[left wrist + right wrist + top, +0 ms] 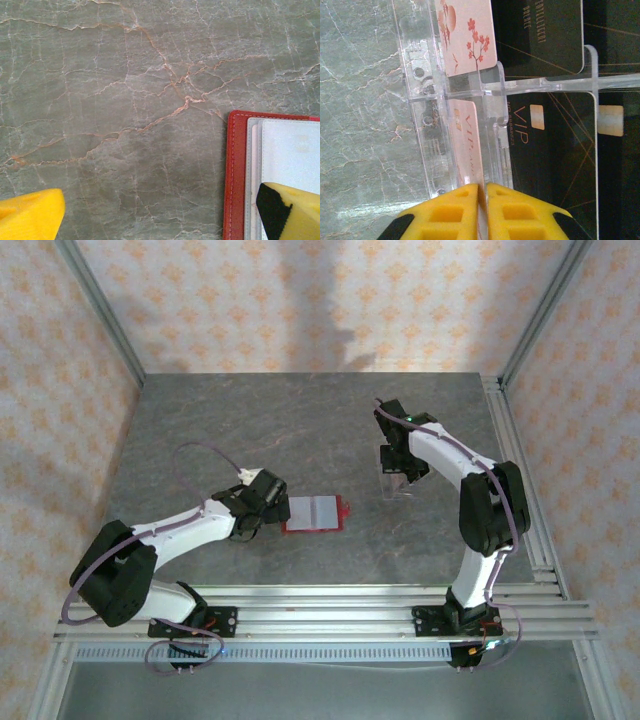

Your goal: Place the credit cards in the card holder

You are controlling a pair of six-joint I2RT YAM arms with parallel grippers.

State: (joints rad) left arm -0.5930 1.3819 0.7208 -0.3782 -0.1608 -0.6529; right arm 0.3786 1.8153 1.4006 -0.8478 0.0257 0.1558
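Pink card [469,140] in right gripper [482,192]

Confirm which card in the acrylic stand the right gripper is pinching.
The pink VIP card, its edge between the right gripper's fingers; the blossom-printed pink card and black cards sit clear.

Red card holder [234,175], pink-and-black credit cards [465,37]

Marble table [200,420] bears open card holder [314,513] and clear stand [390,484].
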